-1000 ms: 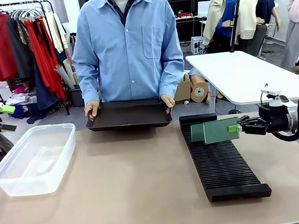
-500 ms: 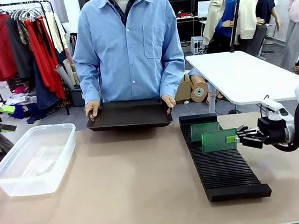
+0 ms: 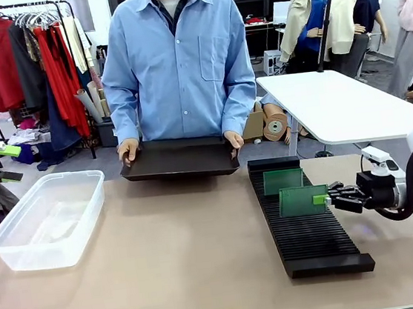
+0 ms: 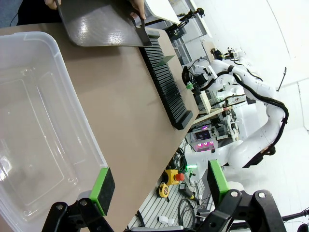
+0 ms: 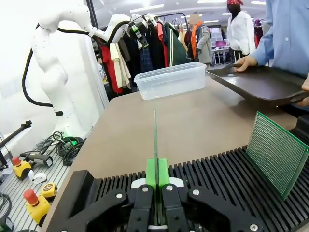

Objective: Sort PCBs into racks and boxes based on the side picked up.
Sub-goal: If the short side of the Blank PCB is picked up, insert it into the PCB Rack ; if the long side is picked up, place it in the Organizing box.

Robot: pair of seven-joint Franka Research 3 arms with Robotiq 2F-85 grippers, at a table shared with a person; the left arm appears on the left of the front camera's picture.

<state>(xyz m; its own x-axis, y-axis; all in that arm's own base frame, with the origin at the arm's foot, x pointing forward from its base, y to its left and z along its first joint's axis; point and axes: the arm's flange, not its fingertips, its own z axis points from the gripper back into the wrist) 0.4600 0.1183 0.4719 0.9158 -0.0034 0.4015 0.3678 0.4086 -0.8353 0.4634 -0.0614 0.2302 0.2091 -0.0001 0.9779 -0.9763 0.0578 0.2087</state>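
My right gripper [image 3: 329, 197] is shut on the right edge of a green PCB [image 3: 303, 200], held upright with its lower edge down at the slots of the long black rack [image 3: 314, 243]. In the right wrist view this PCB [image 5: 155, 140] shows edge-on between the green pads of my right gripper [image 5: 157, 175]. A second PCB [image 3: 283, 181] [image 5: 277, 152] stands in the rack [image 5: 217, 176] nearer its far end. The clear box [image 3: 46, 221] [image 4: 34, 121] sits at the table's left. My left gripper [image 4: 159, 181] hangs open beside it, with nothing between its pads.
A person at the far side holds a shallow black tray [image 3: 179, 157] [image 5: 260, 82] by both ends, just left of the rack's far end. A white side table [image 3: 335, 106] stands behind on the right. Bare tabletop [image 3: 186, 239] lies between box and rack.
My right gripper has carried the PCB downward and slightly nearer, from above the rack to its slots. The person, tray and box have stayed put.
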